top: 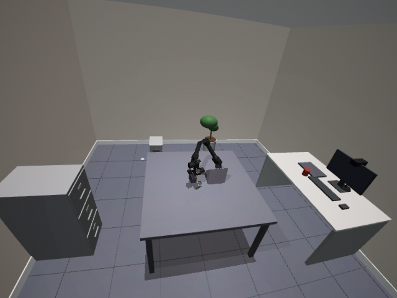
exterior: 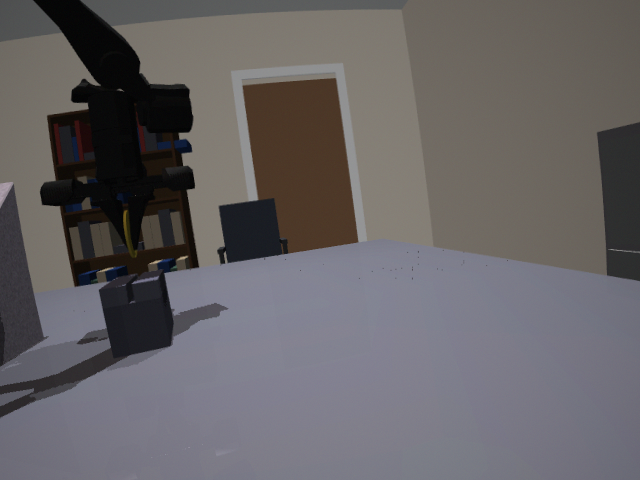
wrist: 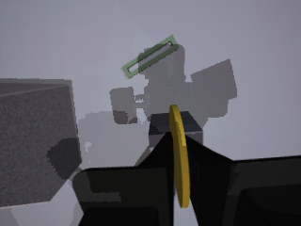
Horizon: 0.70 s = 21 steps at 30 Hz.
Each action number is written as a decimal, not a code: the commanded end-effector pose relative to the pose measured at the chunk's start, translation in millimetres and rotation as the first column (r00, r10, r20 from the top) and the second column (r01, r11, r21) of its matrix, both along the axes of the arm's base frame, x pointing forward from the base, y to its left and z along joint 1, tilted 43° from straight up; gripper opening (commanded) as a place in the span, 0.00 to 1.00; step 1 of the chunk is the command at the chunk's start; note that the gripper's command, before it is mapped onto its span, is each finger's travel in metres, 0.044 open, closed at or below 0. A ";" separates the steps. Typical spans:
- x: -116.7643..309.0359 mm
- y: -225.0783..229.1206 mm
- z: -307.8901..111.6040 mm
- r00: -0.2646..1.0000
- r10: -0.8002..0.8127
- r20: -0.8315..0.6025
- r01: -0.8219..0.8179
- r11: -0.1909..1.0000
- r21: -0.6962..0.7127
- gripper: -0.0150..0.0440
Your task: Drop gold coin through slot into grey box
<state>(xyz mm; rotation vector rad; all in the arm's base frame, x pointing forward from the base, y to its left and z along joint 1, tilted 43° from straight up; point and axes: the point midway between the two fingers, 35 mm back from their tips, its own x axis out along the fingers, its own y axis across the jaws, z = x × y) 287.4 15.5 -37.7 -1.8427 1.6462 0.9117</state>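
The gold coin is held on edge between the fingertips of my gripper, which is shut on it. The coin's lower rim sticks out below the tips. The closed grey box stands on the table below the coin, a clear gap under it in the exterior view. Its lid slot shows in the exterior view. In the wrist view the fingers and coin cover part of the box, and the slot is hidden. The dark-green holder lies empty and slanted beyond the box, partly in the arm's shadow.
A large speckled grey block stands on the table beside the box, left of my fingers in the wrist view. The table extends around them. The arm's shadow falls around the holder and box.
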 end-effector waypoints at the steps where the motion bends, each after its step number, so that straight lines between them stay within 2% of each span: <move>1: 3.7 -7.9 8.4 1.000 0.005 0.001 -0.005 1.000 -0.006 0.25; 21: 15.3 -43.9 40.2 1.000 0.012 -0.002 -0.012 1.000 -0.029 0.25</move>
